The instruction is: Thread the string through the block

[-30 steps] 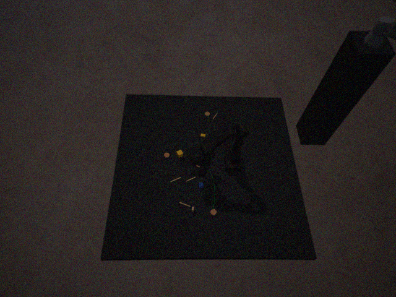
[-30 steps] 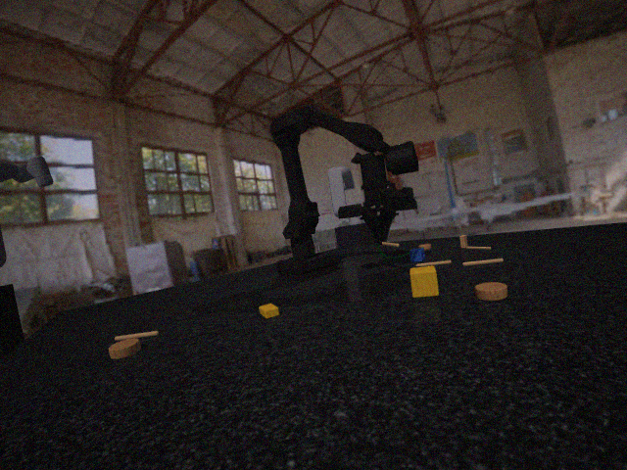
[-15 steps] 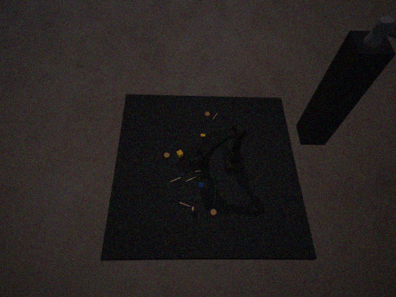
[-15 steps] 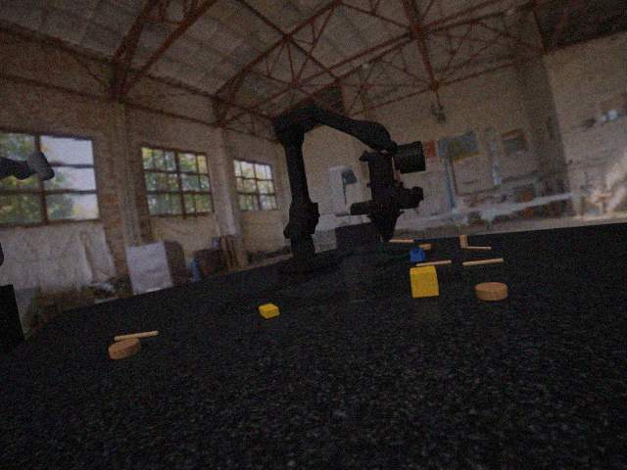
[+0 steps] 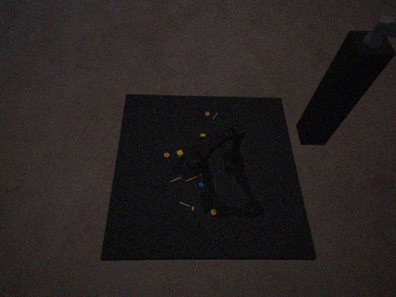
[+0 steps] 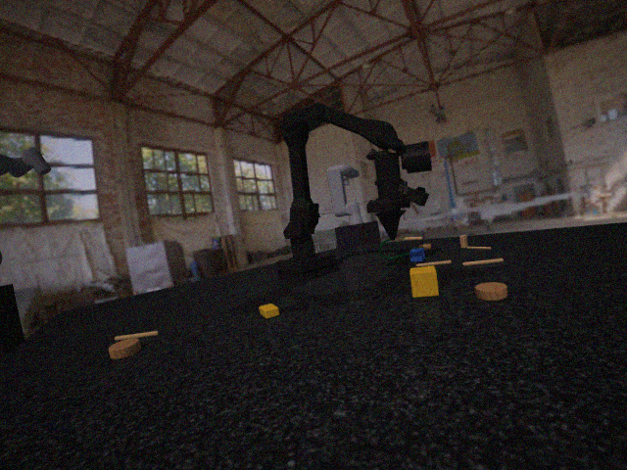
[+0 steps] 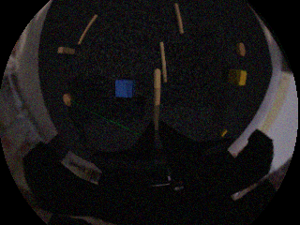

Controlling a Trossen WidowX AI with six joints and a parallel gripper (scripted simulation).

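My gripper [image 5: 205,172] [image 6: 393,237] [image 7: 156,123] is shut on the wooden stick [image 6: 412,238] [image 7: 157,86], which points out from the fingertips, roughly level above the table. The green string [image 5: 215,192] [image 7: 108,120] runs from near the fingers to the round button [image 5: 213,211] [image 7: 67,98]. The blue block [image 5: 200,184] [image 6: 416,255] [image 7: 124,88] stands on the table, left of the held stick in the wrist view and apart from it. A larger yellow block [image 5: 180,152] [image 6: 423,281] [image 7: 238,77] stands farther off. I cannot make out a hole in either. Where string and stick join is hidden.
Loose sticks [image 5: 191,178] [image 5: 175,179] [image 7: 163,62] [image 7: 179,19] lie near the blue block. Another stick [image 5: 184,204] lies by a small wooden piece [image 5: 192,208]. A round button [image 5: 166,154] lies by the yellow block. A small yellow piece [image 5: 203,135] lies farther away.
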